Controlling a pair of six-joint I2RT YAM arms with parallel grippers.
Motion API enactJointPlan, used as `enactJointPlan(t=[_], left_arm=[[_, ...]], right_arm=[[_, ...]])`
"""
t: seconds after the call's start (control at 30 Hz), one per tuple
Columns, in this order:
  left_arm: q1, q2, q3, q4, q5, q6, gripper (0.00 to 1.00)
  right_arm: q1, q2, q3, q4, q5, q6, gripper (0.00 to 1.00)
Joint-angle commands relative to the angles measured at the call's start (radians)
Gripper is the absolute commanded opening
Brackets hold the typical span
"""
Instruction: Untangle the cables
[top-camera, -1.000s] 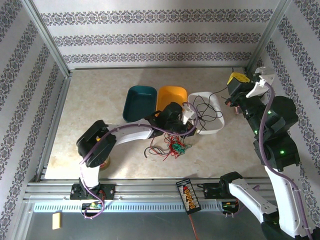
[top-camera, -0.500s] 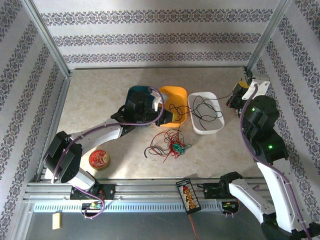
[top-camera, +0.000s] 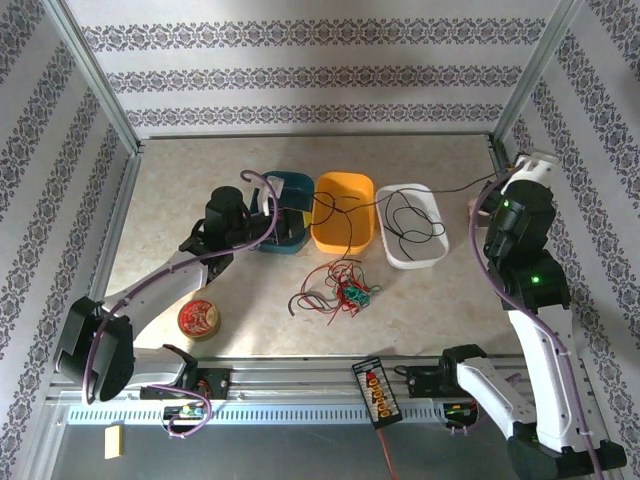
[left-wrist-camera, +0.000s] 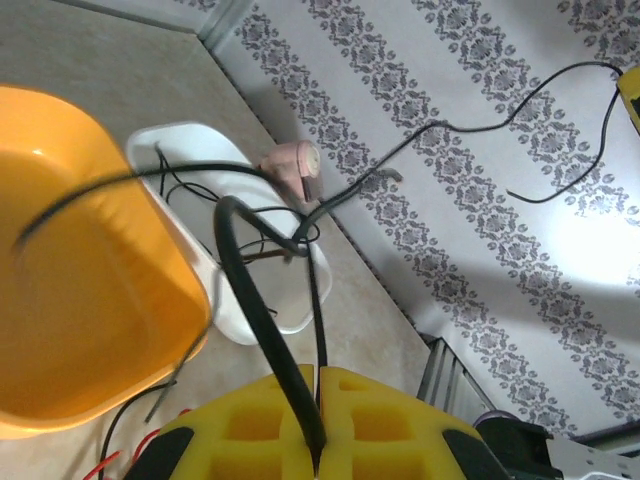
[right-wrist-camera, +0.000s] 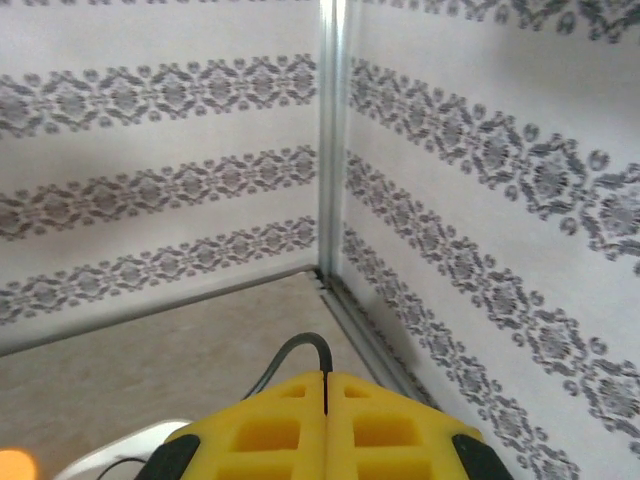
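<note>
The left gripper fingers pinch a black cable; the right gripper fingers pinch its far end. The tangled cables lie at 6 o'clock from the orange bin.

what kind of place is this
Probably a robot test cell: patterned walls on an aluminium frame, a left arm and right arm bolted to a rail, tangled cables set out.
</note>
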Motion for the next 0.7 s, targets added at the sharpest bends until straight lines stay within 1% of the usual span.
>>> enactJointPlan(t=[0.0,0.1,0.3,0.43,0.5,0.6,0.67], left_arm=[[0.009,-0.036,-0.021,-0.002,-0.028,0.008,0.00],[0.012,-0.049,-0.044,0.006,-0.045,0.005,0.00],[0.022,-0.052,-0.052,0.003,-0.062,0.006,0.00],[0.049,-0.065,-0.063,0.021,-0.068,-0.012,0.00],[0.053,-0.073,-0.063,-0.005,-0.076,0.005,0.00],[0.052,-0.076,-0.059,-0.033,-0.083,0.021,0.00],[0.057,-0.084,-0.062,-0.039,-0.091,0.029,0.00]], right_arm=[[-0.040,-0.004,0.015,-0.004,0.043,-0.022,0.00],[-0.076,-0.011,0.014,-0.004,0.014,-0.008,0.00],[-0.113,-0.012,0.017,-0.003,-0.052,0.013,0.00],[-0.166,-0.007,0.035,-0.023,-0.017,-0.005,0.00],[-0.203,-0.008,0.044,-0.038,-0.044,0.002,0.00],[-0.219,-0.003,0.047,-0.059,-0.071,0.009,0.00],[-0.223,0.010,0.052,-0.075,-0.055,0.004,0.00]])
